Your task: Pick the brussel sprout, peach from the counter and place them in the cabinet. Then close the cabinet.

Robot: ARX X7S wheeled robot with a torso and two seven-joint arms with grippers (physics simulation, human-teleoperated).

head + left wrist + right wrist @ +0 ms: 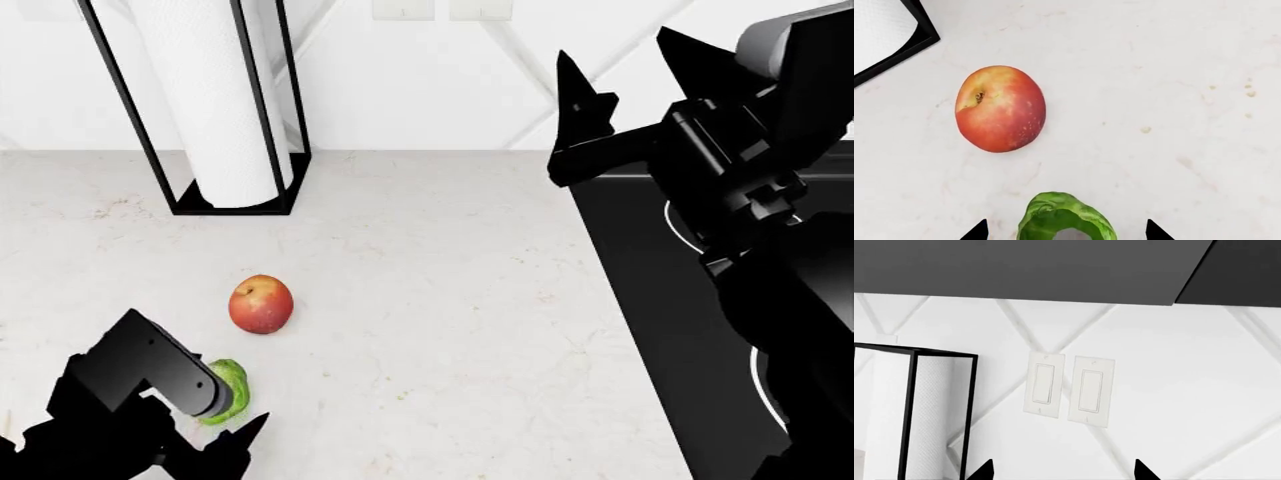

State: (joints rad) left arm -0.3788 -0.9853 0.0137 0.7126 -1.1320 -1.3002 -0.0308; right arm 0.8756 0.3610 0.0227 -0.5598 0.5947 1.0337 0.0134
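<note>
Btwn open left end effector (1066, 231) fingers: brussel sprout (1065, 216).

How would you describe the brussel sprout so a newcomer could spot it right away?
On the white counter, look in front of the paper towel holder toward the near edge. Beside the red peach, under the left end effector, lies the brussel sprout: green, leafy and glossy.

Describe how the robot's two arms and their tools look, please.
Both arms are matte black, built of blocky angular segments. The left tool and the right tool end in pointed black fingers. The right arm has a rounded grey part at its upper end. No cables or markings show.
</note>
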